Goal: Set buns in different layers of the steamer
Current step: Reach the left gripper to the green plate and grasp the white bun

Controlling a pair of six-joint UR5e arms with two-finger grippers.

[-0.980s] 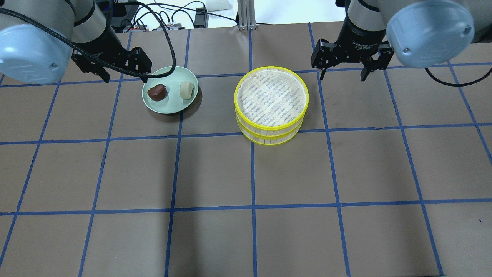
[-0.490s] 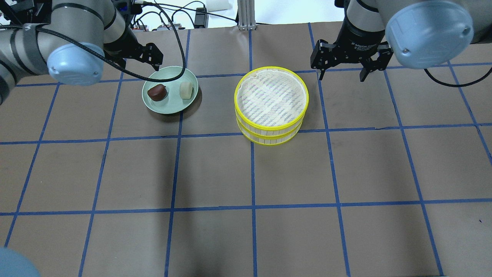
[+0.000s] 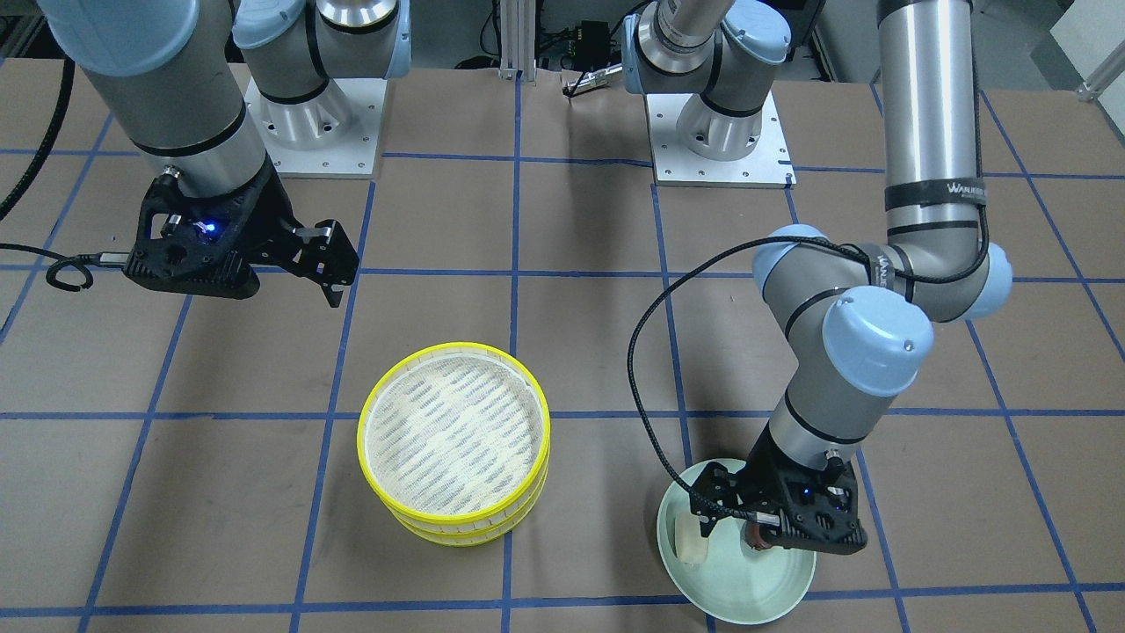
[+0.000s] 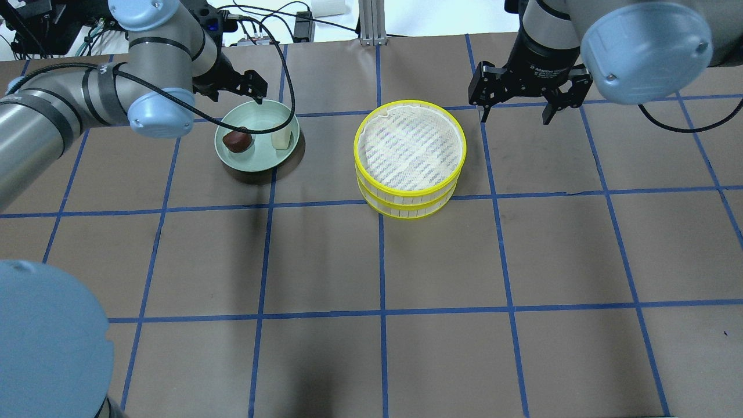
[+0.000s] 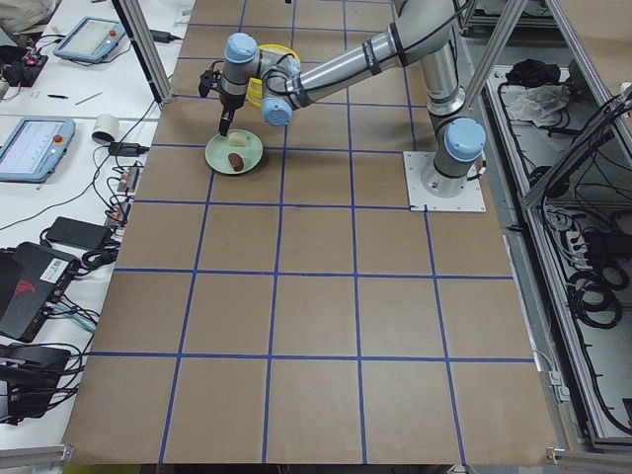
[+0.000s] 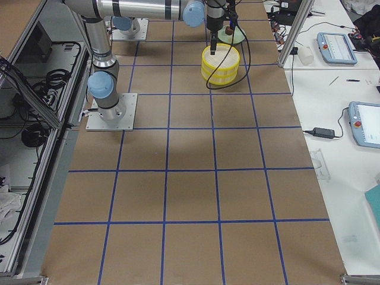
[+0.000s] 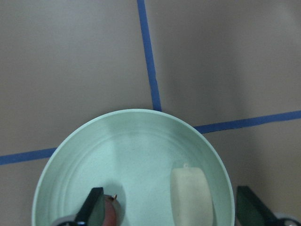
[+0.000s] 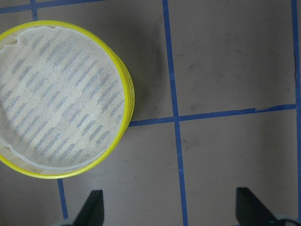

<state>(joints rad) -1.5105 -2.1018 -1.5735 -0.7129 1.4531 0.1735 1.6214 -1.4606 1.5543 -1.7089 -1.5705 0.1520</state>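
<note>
The two yellow-rimmed steamer trays are stacked at the table's middle, and the top mesh is bare; they also show in the front view and the right wrist view. The brown bun and the cream bun lie on the pale green plate. My left gripper hangs open well above the plate's far side. In the left wrist view the cream bun lies between its fingers and the brown bun sits by one finger. My right gripper is open and empty, right of the trays.
The table is brown paper with a blue tape grid. The left arm's black cable loops over the table between the trays and the plate. Cables and boxes lie beyond the far edge.
My left arm has swung right and folded, bringing its gripper from the plate's left to over its far rim. The right gripper, buns and trays have not moved.
</note>
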